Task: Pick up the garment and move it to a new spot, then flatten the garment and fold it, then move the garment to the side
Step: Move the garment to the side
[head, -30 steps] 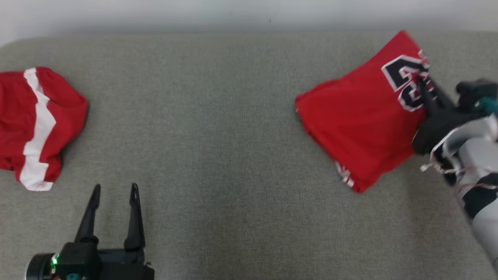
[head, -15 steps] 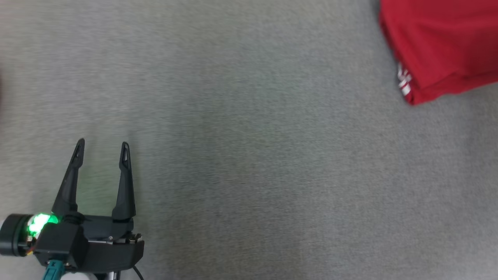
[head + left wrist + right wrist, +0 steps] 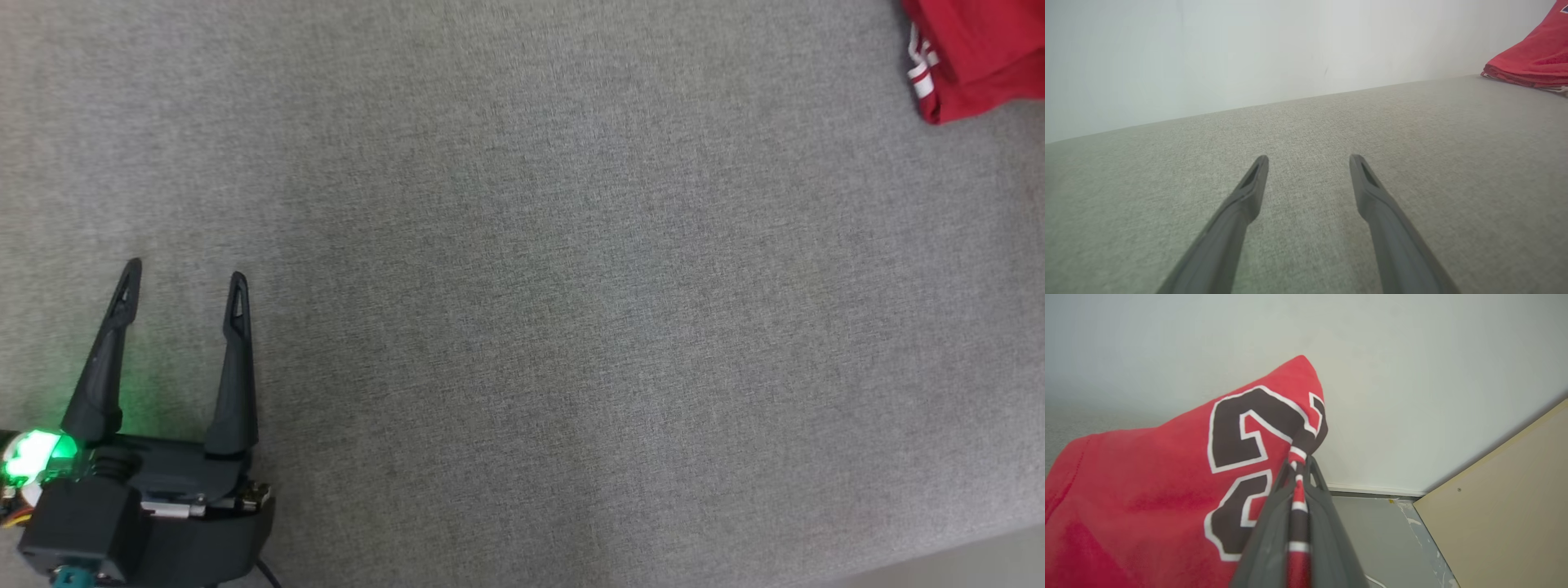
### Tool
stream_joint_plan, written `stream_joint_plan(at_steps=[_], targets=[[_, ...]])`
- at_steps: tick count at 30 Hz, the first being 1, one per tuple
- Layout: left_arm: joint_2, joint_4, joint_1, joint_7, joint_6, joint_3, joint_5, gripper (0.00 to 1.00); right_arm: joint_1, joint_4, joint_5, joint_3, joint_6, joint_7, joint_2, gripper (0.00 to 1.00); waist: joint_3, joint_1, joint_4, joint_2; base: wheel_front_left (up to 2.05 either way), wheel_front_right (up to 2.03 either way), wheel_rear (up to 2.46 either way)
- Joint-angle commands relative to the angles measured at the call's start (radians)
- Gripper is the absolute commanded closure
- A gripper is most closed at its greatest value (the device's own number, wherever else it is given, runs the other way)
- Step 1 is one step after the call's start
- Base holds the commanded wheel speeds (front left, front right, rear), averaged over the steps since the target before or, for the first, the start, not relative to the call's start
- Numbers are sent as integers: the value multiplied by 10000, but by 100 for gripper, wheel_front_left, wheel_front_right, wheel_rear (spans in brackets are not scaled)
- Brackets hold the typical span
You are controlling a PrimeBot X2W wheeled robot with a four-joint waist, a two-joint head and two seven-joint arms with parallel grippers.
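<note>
1. The grey fabric worktop (image 3: pixel 571 286) spreads wide, with a pale wall (image 3: pixel 1208 53) behind it.
2. The red garment (image 3: pixel 971 57), with a dark, white-edged numeral, sits at the worktop's far right corner in the head view.
3. The right pincer (image 3: pixel 1301 463) is clamped tight on the garment's striped trim.
4. The left pincer (image 3: pixel 184 272) is at the lower left with its fingers spread wide and nothing between them, well apart from the garment.

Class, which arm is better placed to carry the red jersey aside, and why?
Right. The right tool grips the red jersey by its striped edge; the left tool hangs open over the grey surface, apart from it.
</note>
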Motion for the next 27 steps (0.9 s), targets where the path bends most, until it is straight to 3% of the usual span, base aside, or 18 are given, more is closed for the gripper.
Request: stream_joint_plan(at_steps=[1,5,6,7,8,18,27], targets=[[36,37,-4,68,-41,-7,-25,0,-114,44,-87,-40,-29,44,-22,100,220,-1,-137,-1,0,0,0],[83,-93,36,138,33,2,-48,0,-353,212,-312,-183,-29,271,23,100,311,-1,-102,-1,0,0,0],[88,-121,51,150,56,13,-60,0,-391,193,-403,-223,-29,174,19,76,329,-1,-90,-1,0,0,0],[96,-139,59,153,79,29,-74,0,-391,169,-517,-215,-29,112,19,24,341,-1,-82,-1,0,0,0],[113,-154,86,158,87,45,-80,0,-397,220,-589,-238,-29,154,39,0,348,-1,-78,-1,0,0,0],[49,266,313,59,252,115,-242,0,36,-169,-1369,-838,-29,-121,611,0,-214,-1,-78,-1,0,0,0],[-309,1327,663,-184,446,208,-689,0,1188,-1378,-1274,-1245,-29,-536,1295,0,-1982,-1,320,-1,0,0,0]])
